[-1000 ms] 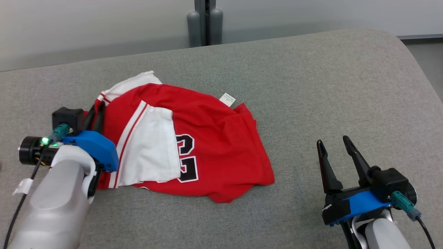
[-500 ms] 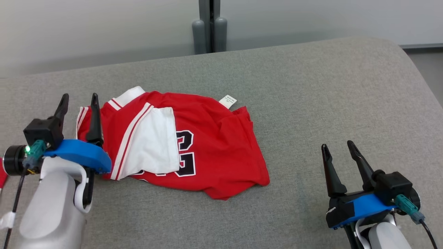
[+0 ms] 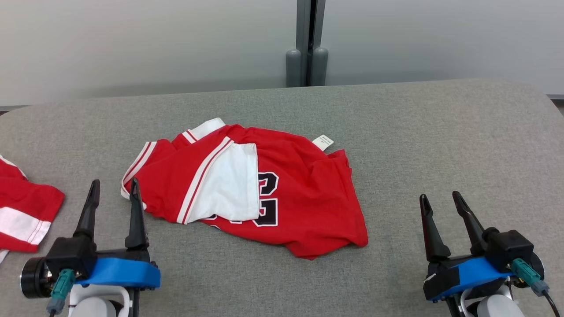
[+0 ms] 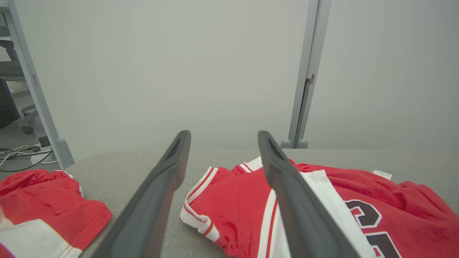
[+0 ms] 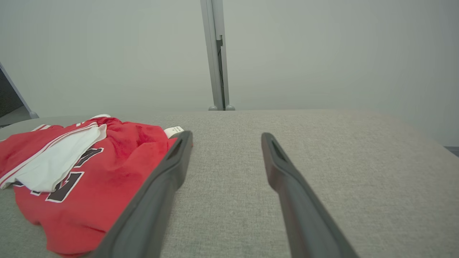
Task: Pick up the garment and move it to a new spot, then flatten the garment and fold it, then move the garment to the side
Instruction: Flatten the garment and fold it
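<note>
- The garment [image 3: 264, 193], a red jersey with white panels and a black numeral, is lying near the centre of the grey padded surface [image 3: 440, 132], slightly toward 7 o'clock in the head view.
- It is lying rumpled. A white panel is doubling over the red front, the hem is bunching at 4 o'clock, and the white label [image 3: 323, 141] is sticking out at 1 o'clock.
- The left gripper [image 3: 114, 182] is hovering at 8 o'clock of the garment with its fingers spread wide and nothing between them. One fingertip is overlapping the striped hem corner, but it is not touching the cloth.
- In the left wrist view the left gripper [image 4: 223, 133] is framing that corner of the garment [image 4: 233, 200] at 6 to 7 o'clock.
- The right gripper [image 3: 439, 195] is waiting at 3 o'clock of the garment, well apart from it, equally wide and empty. In its own wrist view the right gripper [image 5: 226, 134] is pointing at bare surface, with the garment [image 5: 107, 172] at 9 o'clock.
- A second red-and-white garment [image 3: 22, 211] is lying at the 9 o'clock edge of the head view.
- Judged progress: whether the relocation is finished cannot be told. Flattening, folding and the move to the side all appear to be remaining.
</note>
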